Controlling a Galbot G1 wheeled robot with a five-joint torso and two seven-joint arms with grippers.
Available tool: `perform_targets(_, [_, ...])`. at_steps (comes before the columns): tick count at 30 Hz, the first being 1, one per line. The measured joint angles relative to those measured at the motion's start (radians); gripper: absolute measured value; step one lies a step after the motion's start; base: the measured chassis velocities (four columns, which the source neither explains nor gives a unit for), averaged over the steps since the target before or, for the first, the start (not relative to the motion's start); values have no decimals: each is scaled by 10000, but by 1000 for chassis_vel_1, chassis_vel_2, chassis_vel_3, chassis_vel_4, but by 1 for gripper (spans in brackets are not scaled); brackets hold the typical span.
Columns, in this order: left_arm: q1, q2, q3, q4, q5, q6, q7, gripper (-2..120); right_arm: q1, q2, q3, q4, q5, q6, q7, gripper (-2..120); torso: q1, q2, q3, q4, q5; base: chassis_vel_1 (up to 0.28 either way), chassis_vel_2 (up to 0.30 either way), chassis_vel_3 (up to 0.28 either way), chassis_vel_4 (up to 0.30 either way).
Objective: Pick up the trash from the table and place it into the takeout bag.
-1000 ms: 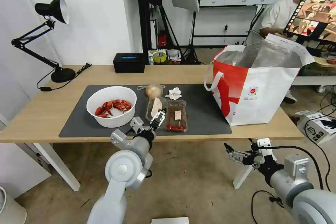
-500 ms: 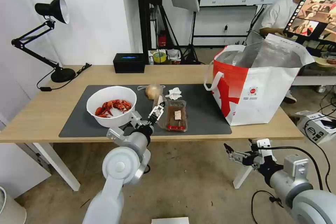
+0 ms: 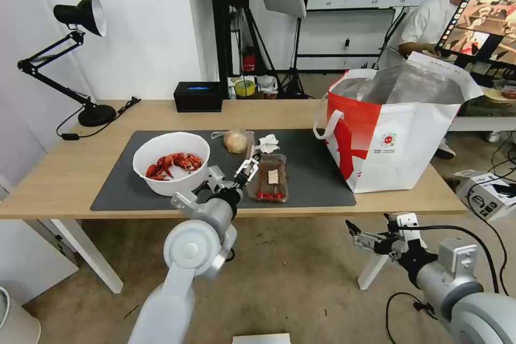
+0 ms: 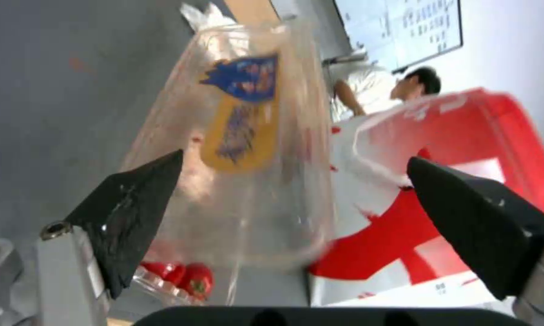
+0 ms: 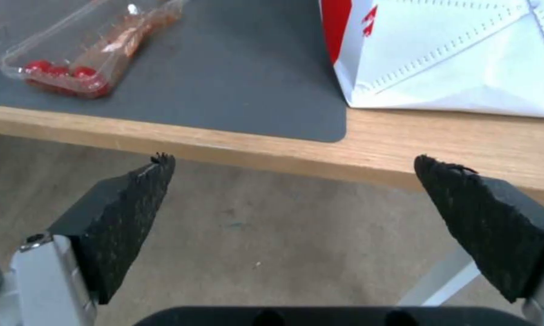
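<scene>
A second ago my left gripper [image 3: 248, 167] hung nearer the front edge of the table, over the lid [image 3: 249, 151] of the clear hinged tray [image 3: 271, 178]. That lid then lay flat and open on the mat [image 3: 317, 185], on the side of the tray toward the table's left end. I have since reached on toward the back edge and a little toward the right end. The lid has come up off the mat and now stands nearly on edge beside the tray. In my left wrist view it sits between my spread fingers [image 4: 133, 213], which are wide apart on either side.
</scene>
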Motion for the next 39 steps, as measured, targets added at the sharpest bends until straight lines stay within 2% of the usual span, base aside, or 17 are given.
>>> perform_targets(6, [-290,28,307,240,41,0,3,100,-95,139,2,-22,-154,68,-10,100,0,0,0,-1,0,0,0,0,0])
perform_targets(21, [-820,834,679,529,901,66,621,100,-126,212,92,-143,-170,145,0,100,0,0,0,0,0,0,0,0,0])
perform_targets(24, [-1040,1379,961,581,2209,80,1496,100,-148,251,107,-168,-172,224,12,100,0,1,0,0,0,0,0,0,0])
perform_targets(25, [-1040,1379,961,581,2209,80,1496,100,-148,251,107,-168,-172,224,12,100,0,1,0,0,0,0,0,0,0])
perform_targets(28, [-1108,1885,1118,626,3481,86,2435,100,-123,251,109,-224,-172,265,13,100,0,0,0,0,-2,0,0,0,0])
perform_targets(29, [-1108,1885,1118,626,3481,86,2435,100,-123,251,109,-224,-172,265,13,100,0,0,0,0,-2,0,0,0,0])
perform_targets(32, [-1216,2503,1342,732,4721,-26,3734,99,-45,229,83,-296,-167,277,17,100,0,1,0,1,-1,0,0,0,0])
perform_targets(33, [-1216,2503,1342,732,4721,-26,3734,99,-45,229,83,-296,-167,277,17,100,0,1,0,1,-1,0,0,0,0])
perform_targets(35, [-1314,2950,1611,841,5566,-262,4804,91,42,180,54,-353,-150,288,30,100,0,1,0,0,-1,0,0,0,0])
perform_targets(36, [-1314,2950,1611,841,5566,-262,4804,91,42,180,54,-353,-150,288,30,100,0,1,0,0,-1,0,0,0,0])
perform_targets(38, [-1419,3372,1912,1022,6707,-543,5917,80,173,87,34,-436,-6,376,71,100,0,1,0,0,-1,0,0,0,0])
perform_targets(39, [-1419,3372,1912,1022,6707,-543,5917,80,173,87,34,-436,-6,376,71,100,0,1,0,0,-1,0,0,0,0])
